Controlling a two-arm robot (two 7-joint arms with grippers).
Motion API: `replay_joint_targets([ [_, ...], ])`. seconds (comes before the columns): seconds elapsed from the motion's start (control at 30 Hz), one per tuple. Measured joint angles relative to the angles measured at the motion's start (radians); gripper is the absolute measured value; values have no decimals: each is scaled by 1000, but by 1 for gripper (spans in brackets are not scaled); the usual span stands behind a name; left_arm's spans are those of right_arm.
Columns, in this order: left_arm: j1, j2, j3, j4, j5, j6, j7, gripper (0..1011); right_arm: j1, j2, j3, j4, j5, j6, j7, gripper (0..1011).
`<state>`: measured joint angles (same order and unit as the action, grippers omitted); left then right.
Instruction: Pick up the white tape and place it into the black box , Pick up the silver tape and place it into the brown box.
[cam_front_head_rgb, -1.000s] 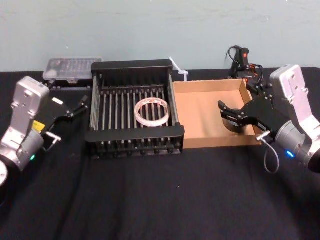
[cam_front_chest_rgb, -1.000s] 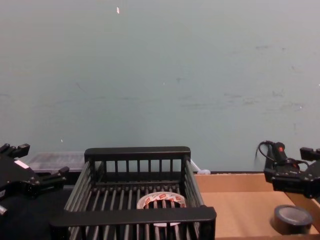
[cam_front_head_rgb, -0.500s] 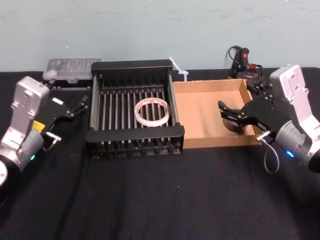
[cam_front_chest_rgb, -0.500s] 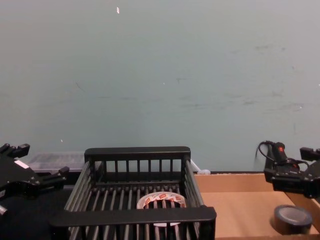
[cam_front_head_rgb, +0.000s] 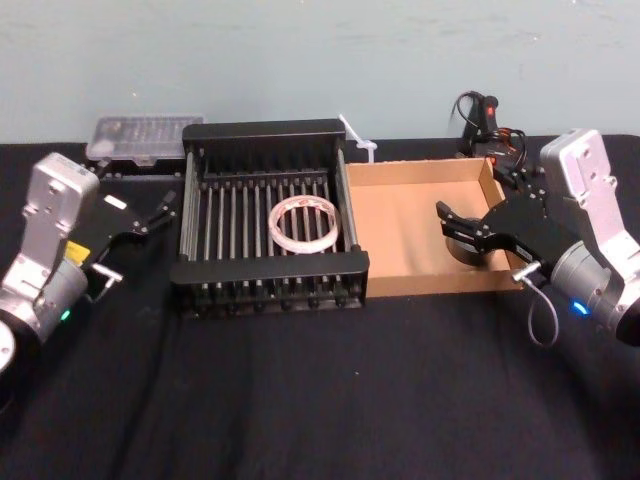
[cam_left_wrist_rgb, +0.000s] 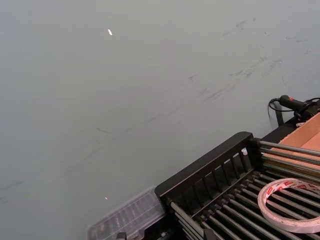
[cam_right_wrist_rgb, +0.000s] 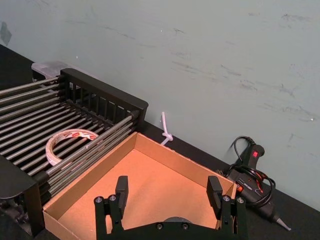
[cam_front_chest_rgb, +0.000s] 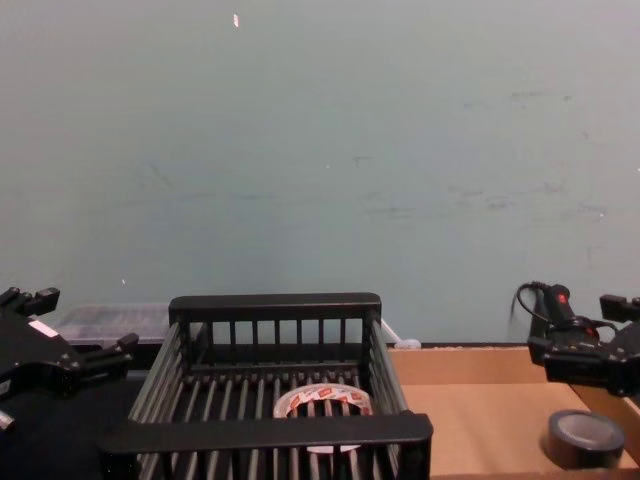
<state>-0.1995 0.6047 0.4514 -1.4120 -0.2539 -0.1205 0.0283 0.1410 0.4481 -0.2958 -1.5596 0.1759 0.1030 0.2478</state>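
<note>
The white tape (cam_front_head_rgb: 303, 224) lies flat on the slatted floor of the black box (cam_front_head_rgb: 270, 268), toward its right side; the chest view shows the white tape (cam_front_chest_rgb: 322, 400) behind the front rail. The silver tape (cam_front_head_rgb: 463, 246) rests in the brown box (cam_front_head_rgb: 400, 220) near its right wall, with nothing touching it. My right gripper (cam_front_head_rgb: 472, 198) hangs open just above that roll, and its fingers (cam_right_wrist_rgb: 121, 189) stand wide apart with nothing between them. Left of the black box my left gripper (cam_front_head_rgb: 138, 198) hovers open and holds nothing.
A clear plastic case (cam_front_head_rgb: 142, 136) sits behind the black box at the back left. A glue gun (cam_front_head_rgb: 484, 118) with its cable lies behind the brown box, and a white zip tie (cam_front_head_rgb: 356, 136) lies between the boxes at the back. Black cloth covers the table's front.
</note>
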Motion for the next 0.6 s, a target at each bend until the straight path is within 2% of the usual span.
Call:
replay_joint_targets([
  [0.6,0,0,0,0,0,0,0,1001,0,0,0,0,0,0,0,1003],
])
